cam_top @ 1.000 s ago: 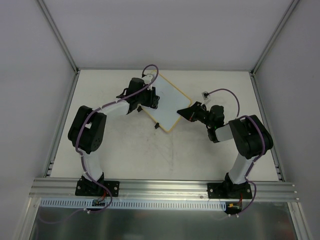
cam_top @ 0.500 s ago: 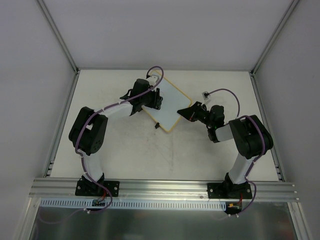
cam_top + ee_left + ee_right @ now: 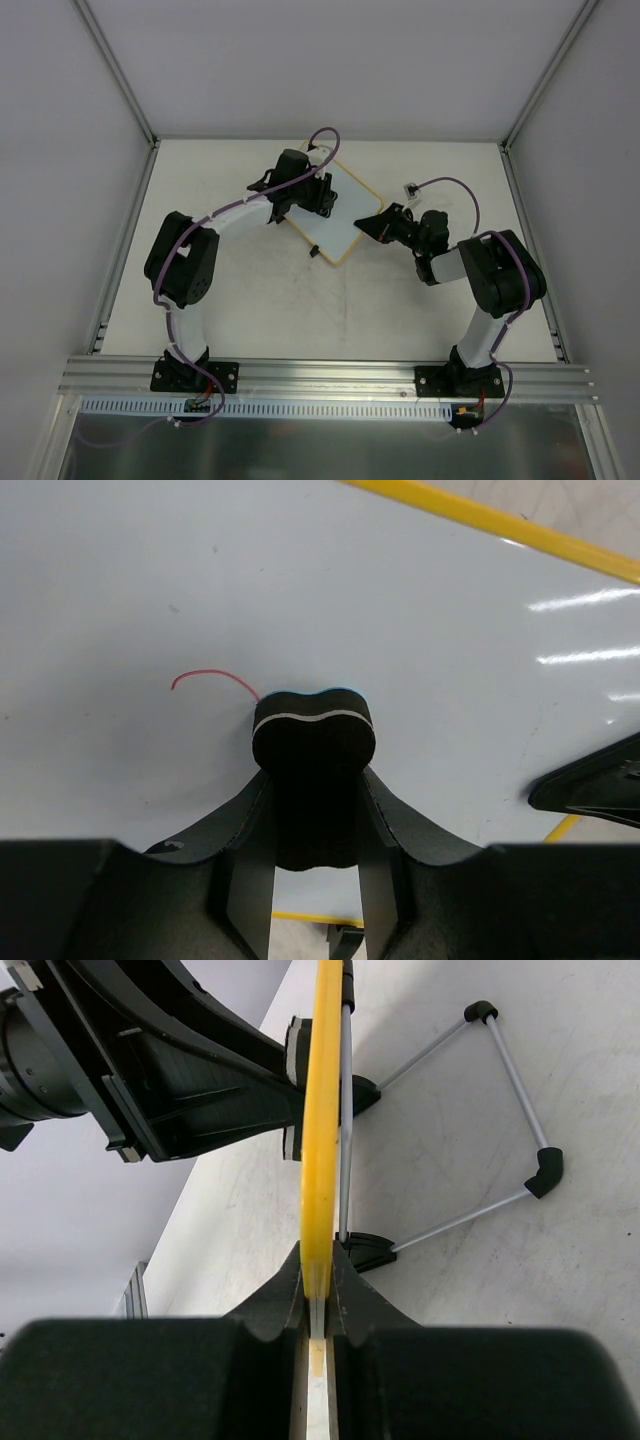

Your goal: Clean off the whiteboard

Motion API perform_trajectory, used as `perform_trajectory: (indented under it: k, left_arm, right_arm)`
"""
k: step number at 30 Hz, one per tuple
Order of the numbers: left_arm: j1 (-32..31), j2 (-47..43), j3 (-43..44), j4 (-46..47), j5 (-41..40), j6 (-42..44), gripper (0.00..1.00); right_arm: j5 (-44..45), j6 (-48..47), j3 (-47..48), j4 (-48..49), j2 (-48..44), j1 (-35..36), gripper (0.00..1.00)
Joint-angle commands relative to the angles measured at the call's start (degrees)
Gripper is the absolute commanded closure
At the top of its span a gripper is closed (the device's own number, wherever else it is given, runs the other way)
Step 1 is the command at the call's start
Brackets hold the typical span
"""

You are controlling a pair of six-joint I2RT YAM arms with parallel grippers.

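Whiteboard [image 3: 348, 212] likely light, stiff, slick, propped on wire stand [image 3: 545, 1170]; best held at frame edge, where right claw [image 3: 319, 1290] clamps; left claw [image 3: 316, 780] clamped on eraser [image 3: 313, 730].

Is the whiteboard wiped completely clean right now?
No, a thin red stroke shows on the whiteboard, just left of the black eraser in the left wrist view.

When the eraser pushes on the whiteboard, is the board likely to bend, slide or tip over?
The whiteboard is probably stiff: its yellow frame looks straight edge-on. It should hardly slide, since the right gripper is shut on its edge. Without that grip it might tip, with only a thin wire stand behind it.
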Motion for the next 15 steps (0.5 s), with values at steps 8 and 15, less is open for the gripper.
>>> perform_trajectory:
  k: [8, 15]
  left_arm:
    - [-3.01, 2.74, 5.82, 0.18, 5.70, 1.56, 1.00]
    - [0.33, 5.46, 10.12, -1.14, 5.42, 1.73, 1.00]
  right_arm:
    - [-6.11, 0.15, 2.34, 16.06, -1.77, 2.17, 1.00]
    - [-6.20, 0.07, 2.43, 16.06, -1.69, 2.17, 1.00]
